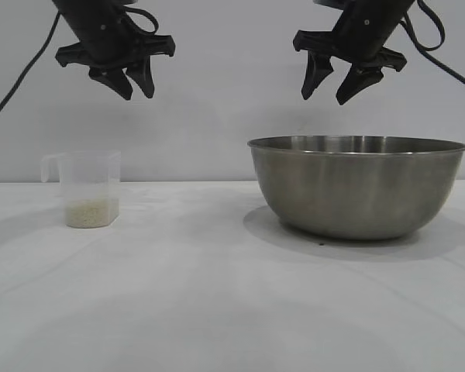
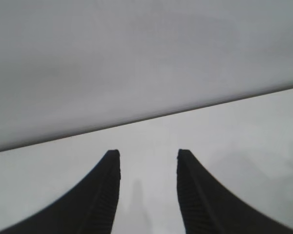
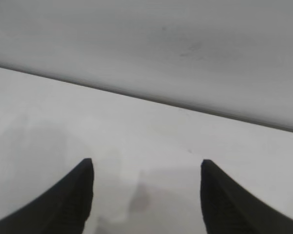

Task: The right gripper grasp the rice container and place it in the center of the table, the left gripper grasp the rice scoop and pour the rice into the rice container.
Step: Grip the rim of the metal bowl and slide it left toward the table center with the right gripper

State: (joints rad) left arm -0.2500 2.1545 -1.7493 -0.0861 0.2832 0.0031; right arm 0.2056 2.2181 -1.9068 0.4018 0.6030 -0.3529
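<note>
Stainless steel is what grabs you first: the rice container [image 1: 357, 186] sits toward the right edge of the table [image 1: 217, 310], close to the back edge by the wall, so it hasn't been brought to the center yet. The right gripper [image 1: 333, 84] hangs behind the bowl, over bare table, jaws spread fairly wide with nothing in them, which to me looks like it's not yet lined up to come down on the rim. Over near the left edge stands the rice scoop [image 1: 91, 188], upright with its handle pointing at the left edge, and the rice [image 1: 91, 211] is just a shallow layer in its bottom (upright makes sense, nothing spills). The left gripper [image 1: 133, 81] hovers above it, jaws only partly open, holding nothing, well clear of the cup. My guess is it's waiting its turn. No brands, labels or readable writing on any of the 2 vessels that I can make out.
</note>
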